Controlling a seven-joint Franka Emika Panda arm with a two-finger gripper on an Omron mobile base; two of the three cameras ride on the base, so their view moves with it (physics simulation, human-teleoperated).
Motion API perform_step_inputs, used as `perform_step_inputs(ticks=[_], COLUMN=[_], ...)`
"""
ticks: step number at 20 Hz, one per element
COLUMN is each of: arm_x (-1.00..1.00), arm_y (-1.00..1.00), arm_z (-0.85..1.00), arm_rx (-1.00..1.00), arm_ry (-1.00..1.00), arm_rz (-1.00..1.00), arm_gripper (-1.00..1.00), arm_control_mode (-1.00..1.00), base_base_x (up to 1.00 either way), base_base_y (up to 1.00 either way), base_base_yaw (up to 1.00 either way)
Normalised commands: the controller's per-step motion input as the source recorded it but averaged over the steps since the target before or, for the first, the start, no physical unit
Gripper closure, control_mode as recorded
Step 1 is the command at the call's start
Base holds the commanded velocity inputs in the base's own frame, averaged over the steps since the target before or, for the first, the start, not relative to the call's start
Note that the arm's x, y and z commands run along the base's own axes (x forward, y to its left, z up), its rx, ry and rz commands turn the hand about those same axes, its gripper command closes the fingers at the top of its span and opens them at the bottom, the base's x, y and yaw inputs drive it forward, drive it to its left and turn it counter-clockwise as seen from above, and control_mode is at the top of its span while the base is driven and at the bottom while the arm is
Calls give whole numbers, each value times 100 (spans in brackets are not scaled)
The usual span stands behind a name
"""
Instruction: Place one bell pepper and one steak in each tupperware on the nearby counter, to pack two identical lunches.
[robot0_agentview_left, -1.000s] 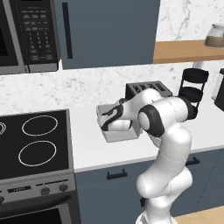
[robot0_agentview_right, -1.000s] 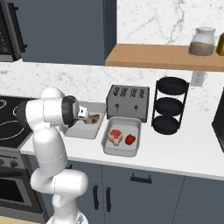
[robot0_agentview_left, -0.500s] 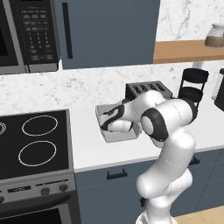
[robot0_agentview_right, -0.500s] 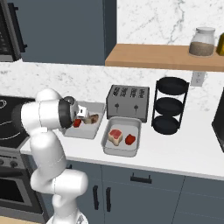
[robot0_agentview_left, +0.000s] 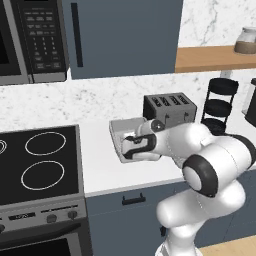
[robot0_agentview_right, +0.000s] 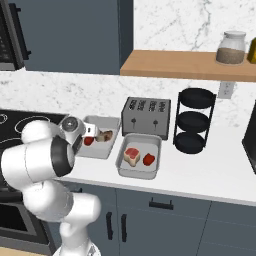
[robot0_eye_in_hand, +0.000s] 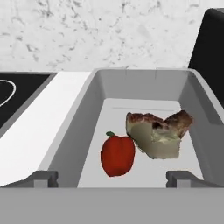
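No legible brand, label or writing on any item; the microwave (robot0_agentview_left: 35, 40) panel shows only unreadable marks. The hand (robot0_eye_in_hand: 113, 177) is spread wide, fingertips (robot0_eye_in_hand: 43, 178) well apart and pinching nothing, poised over the near rim of the left tupperware (robot0_eye_in_hand: 70, 131). In the hand view, directly ahead of the hand and between the fingertips, a red bell pepper (robot0_eye_in_hand: 117, 155) lies on the tray floor, with a steak (robot0_eye_in_hand: 157, 133) touching or just beside it, slightly farther and to the right. In the right base view the same tray (robot0_agentview_right: 107, 147) holds its pepper (robot0_agentview_right: 88, 141) and steak (robot0_agentview_right: 104, 135) just beyond the hand (robot0_agentview_right: 90, 131). The second tupperware (robot0_agentview_right: 152, 170), beside the first on the far side from the arm, carries a second steak (robot0_agentview_right: 132, 155) and a second bell pepper (robot0_agentview_right: 148, 159), apart from each other. Both trays sit on the white surface (robot0_agentview_right: 210, 172) above dark blue-grey drawers. Beyond the trays: a dark slotted toaster (robot0_agentview_right: 146, 116) and a black tiered rack (robot0_agentview_right: 194, 120). Black glass stovetop (robot0_agentview_left: 40, 162) adjoins the surface on the arm's side. Wall is white marble; a wooden shelf (robot0_agentview_right: 185, 65) carries a jar (robot0_agentview_right: 230, 48).
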Motion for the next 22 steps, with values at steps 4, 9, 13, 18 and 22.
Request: perform_step_inputs(ticks=[4,9,13,18,22], arm_x=[-72,-83,-98,-96,-84], arm_y=[-28,-18,-4,0,0], arm_z=[73,79,81,85,75], arm_rx=[0,0,0,0,0], arm_ry=[-8,-6,-8,-7,-3], arm_rz=[0,0,0,0,-3], arm_gripper=[-100,-100,-100,-100,-100], arm_control_mode=[-100,-100,-100,-100,-100], base_base_x=[0,0,0,0,0], base_base_y=[0,0,0,0,0], base_base_yaw=[0,0,0,0,0])
